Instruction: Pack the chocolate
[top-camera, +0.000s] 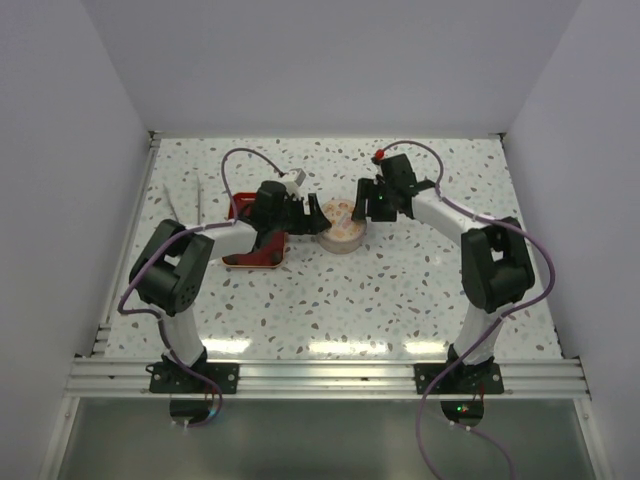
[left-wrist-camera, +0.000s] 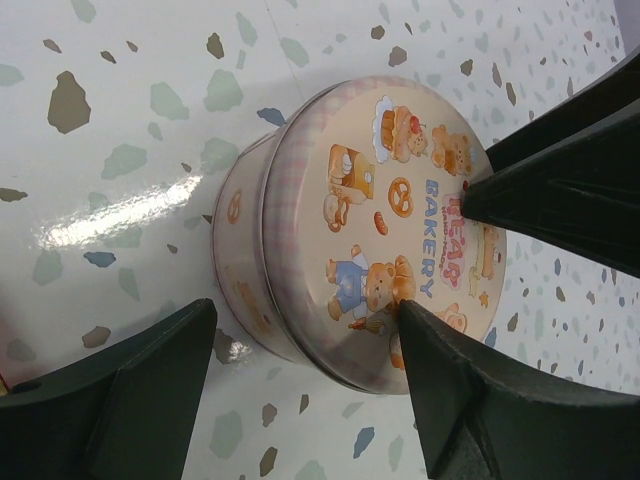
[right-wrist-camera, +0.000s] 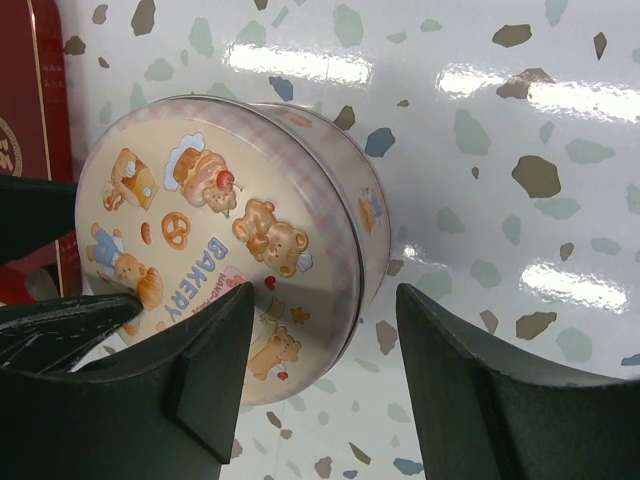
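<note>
No chocolate shows in any view. The round tin stands mid-table with its lid on, printed with bears and "BAKERY"; it also shows in the left wrist view and the right wrist view. My left gripper is open at the tin's left edge, one finger over the lid and one outside the wall. My right gripper is open at the tin's right edge, straddling the rim the same way. Neither holds anything.
A red rectangular tray lies just left of the tin, partly under my left arm, and its edge shows in the right wrist view. White walls close in the speckled table on three sides.
</note>
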